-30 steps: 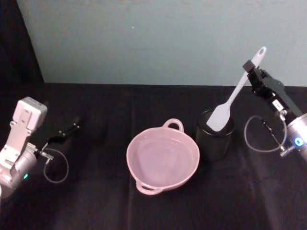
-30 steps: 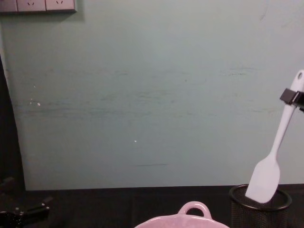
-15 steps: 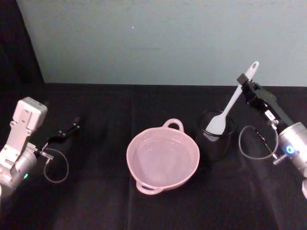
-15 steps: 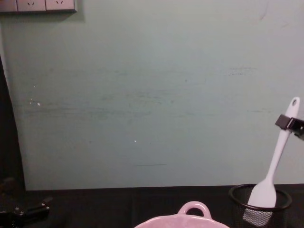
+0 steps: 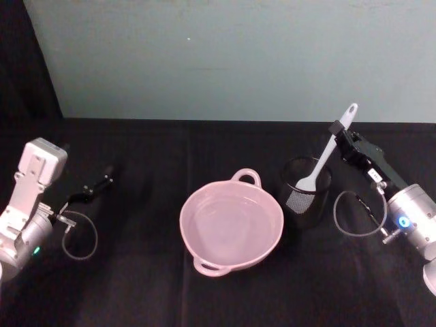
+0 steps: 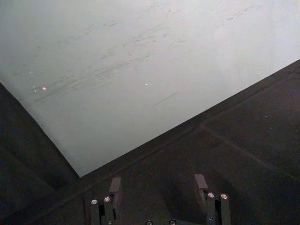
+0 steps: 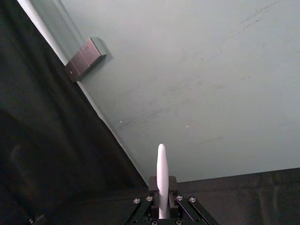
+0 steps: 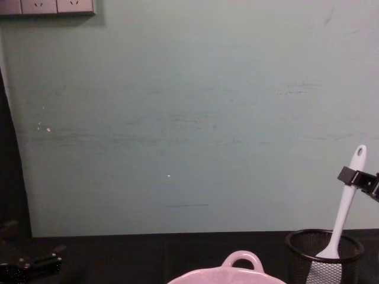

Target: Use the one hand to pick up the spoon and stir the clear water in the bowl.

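Note:
The white spoon (image 5: 327,158) stands tilted with its head down inside the black wire-mesh cup (image 5: 305,193), handle tip up. My right gripper (image 5: 338,131) is shut on the upper handle, just under the tip; the chest view shows it at the right edge (image 8: 350,176) and the spoon (image 8: 342,208) reaching into the cup (image 8: 323,257). The right wrist view looks along the handle (image 7: 161,176) clamped between the fingers. The pale pink bowl (image 5: 231,225) with clear water sits left of the cup. My left gripper (image 6: 159,187) stands open and idle over the far left of the table.
A black cloth covers the table (image 5: 143,272), and a pale green wall (image 5: 225,54) rises right behind it. A thin cable loop (image 5: 80,235) hangs by the left arm, another (image 5: 354,214) by the right arm beside the cup.
My right gripper has gone down with the spoon. The spoon's head, above the cup's rim a second ago, now sits deep inside the mesh cup. The left arm has stayed put.

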Robot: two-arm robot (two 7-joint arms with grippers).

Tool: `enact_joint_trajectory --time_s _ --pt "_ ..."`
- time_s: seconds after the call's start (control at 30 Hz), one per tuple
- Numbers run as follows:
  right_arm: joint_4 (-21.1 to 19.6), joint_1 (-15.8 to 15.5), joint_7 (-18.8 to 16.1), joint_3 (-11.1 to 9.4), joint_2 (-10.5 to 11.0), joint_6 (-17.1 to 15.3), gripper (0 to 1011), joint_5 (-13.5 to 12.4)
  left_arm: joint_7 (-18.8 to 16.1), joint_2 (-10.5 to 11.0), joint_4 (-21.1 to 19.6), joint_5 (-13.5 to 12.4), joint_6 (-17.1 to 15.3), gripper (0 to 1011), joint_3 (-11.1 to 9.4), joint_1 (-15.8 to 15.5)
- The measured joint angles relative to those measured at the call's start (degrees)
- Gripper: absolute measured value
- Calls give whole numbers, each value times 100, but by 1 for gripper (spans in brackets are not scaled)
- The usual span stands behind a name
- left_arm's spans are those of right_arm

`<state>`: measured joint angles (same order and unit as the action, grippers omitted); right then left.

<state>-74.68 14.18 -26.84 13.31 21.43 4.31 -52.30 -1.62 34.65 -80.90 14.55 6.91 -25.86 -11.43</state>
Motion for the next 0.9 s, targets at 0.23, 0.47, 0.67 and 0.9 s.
enact_joint_trajectory --time_s 0.23,0.47,0.67,0.9 --pt "21 -4 112 33 -12 -27 112 136 0 0 0 0 0 1005 0 0" --pt "41 -16 154 23 -45 -31 112 199 0 0 0 0 0 1005 0 0" --pt "88 3 151 14 -84 -31 112 232 0 0 0 0 0 1005 0 0" --pt "174 50 113 31 -117 -34 112 283 0 0 0 0 0 1005 0 0"
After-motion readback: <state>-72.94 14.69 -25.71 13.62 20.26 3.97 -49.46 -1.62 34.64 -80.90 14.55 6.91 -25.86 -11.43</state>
